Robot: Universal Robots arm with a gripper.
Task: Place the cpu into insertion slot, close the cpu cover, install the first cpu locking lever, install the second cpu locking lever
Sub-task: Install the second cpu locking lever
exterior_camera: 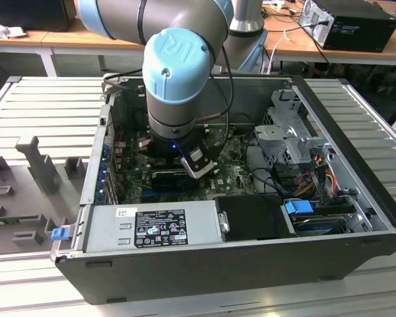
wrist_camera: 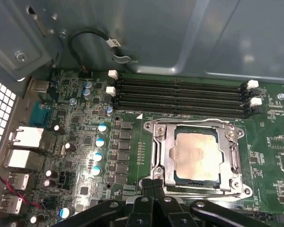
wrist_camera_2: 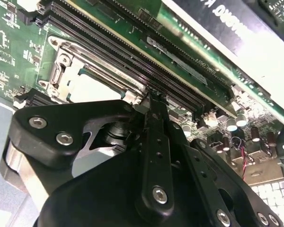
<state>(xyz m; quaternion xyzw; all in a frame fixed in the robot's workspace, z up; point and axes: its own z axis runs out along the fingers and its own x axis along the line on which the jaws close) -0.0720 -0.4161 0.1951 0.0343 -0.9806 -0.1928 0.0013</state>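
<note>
Ribbed grey metal table [exterior_camera: 39,99], wooden desks [exterior_camera: 86,38] behind

Memory slots [wrist_camera: 180,97] and case wall [wrist_camera: 146,33] hem the cpu cover [wrist_camera: 196,158]; above lies open.

The cpu [wrist_camera: 197,156] lies in the insertion slot [wrist_camera: 157,150], under the cpu cover [wrist_camera: 166,161].

Gripper [wrist_camera: 154,187] hides the cpu cover [wrist_camera: 163,158] near edge; locking levers indistinct.
</note>
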